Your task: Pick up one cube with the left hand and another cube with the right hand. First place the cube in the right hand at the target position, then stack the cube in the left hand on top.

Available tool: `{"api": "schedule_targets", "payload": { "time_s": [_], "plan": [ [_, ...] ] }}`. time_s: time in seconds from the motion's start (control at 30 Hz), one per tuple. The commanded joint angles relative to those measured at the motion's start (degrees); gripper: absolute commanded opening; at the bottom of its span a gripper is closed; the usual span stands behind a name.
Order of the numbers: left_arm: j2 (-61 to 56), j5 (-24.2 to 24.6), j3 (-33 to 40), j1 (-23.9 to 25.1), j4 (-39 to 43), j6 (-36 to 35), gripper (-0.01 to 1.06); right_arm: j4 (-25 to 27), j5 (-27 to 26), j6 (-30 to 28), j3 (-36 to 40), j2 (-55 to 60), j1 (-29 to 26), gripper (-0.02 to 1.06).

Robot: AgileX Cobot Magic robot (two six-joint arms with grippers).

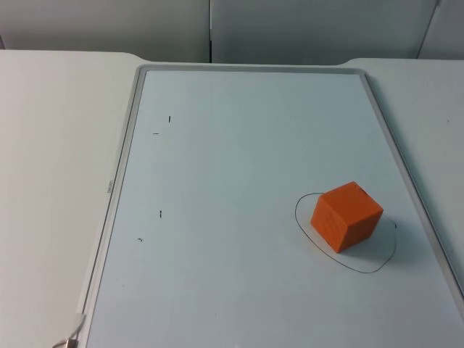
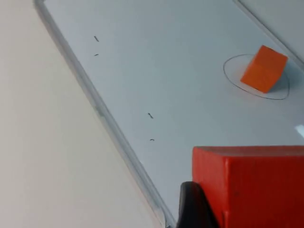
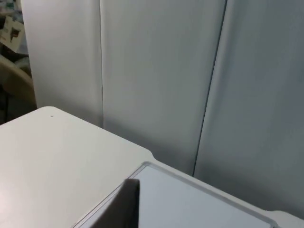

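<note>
Orange cube [image 1: 346, 216] sits in the drawn oval ahead of my left end effector [image 2: 223, 209] gripping the red cube [image 2: 256, 185]; right end effector open and empty.

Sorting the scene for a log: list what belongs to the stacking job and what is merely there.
Job:
- orange cube, inside the drawn oval
- red cube, held beside the left gripper's fingertip
- right gripper, pointed towards the partition wall

Merely there:
- whiteboard
- small pen marks
</note>
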Motion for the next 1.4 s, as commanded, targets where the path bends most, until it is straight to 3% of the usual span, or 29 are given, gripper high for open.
{"api": "schedule_targets", "payload": {
  "time_s": [0.0, 0.07, 0.2, 0.37, 0.53, 0.77, 0.93, 0.97, 1.1, 1.37],
  "plan": [
    [3.18, -2.90, -0.04, -0.16, -4.22, 4.23, 0.00, 0.59, 0.17, -0.69, 1.01, -0.57, -0.25, 1.01],
    [5.55, -3.77, -0.04, -0.16, -6.92, 7.27, 0.00, 1.00, 0.30, -0.69, 1.38, -0.57, -0.25, 1.01],
    [14.51, -6.84, -0.15, -0.16, -18.88, 19.75, 0.00, 1.67, -0.47, -0.58, 2.44, 0.52, -0.25, 1.01],
    [23.56, -6.96, -3.33, -0.77, -28.56, 31.39, 0.00, 2.71, -1.49, -0.18, 2.44, 5.99, -0.25, 1.01],
    [30.84, -9.90, -8.58, -5.01, -29.91, 34.24, 0.00, 3.10, -3.22, -1.24, 2.44, 9.47, -0.25, 1.01],
    [43.02, -13.81, -17.17, -14.56, -28.87, 34.37, 0.00, 3.10, -5.02, -1.24, 2.44, 10.43, -0.25, 1.01],
    [58.71, -14.60, -30.30, -23.24, -22.59, 29.53, 0.00, 3.10, -5.54, -1.24, 2.44, 10.43, -0.25, 1.01],
    [58.71, -14.60, -30.30, -23.24, -22.59, 29.53, 0.00, 3.10, -5.54, -1.24, 2.44, 10.43, -0.25, 1.01],
    [72.07, -11.47, -43.03, -25.99, -14.38, 20.70, 0.00, 3.10, -5.42, -1.24, 2.44, 10.43, -0.25, 1.01],
    [85.26, -6.54, -57.33, -27.16, -6.05, 12.76, 0.00, 2.99, -5.42, -1.24, 2.44, 10.43, -0.25, 1.01]
  ]
}}
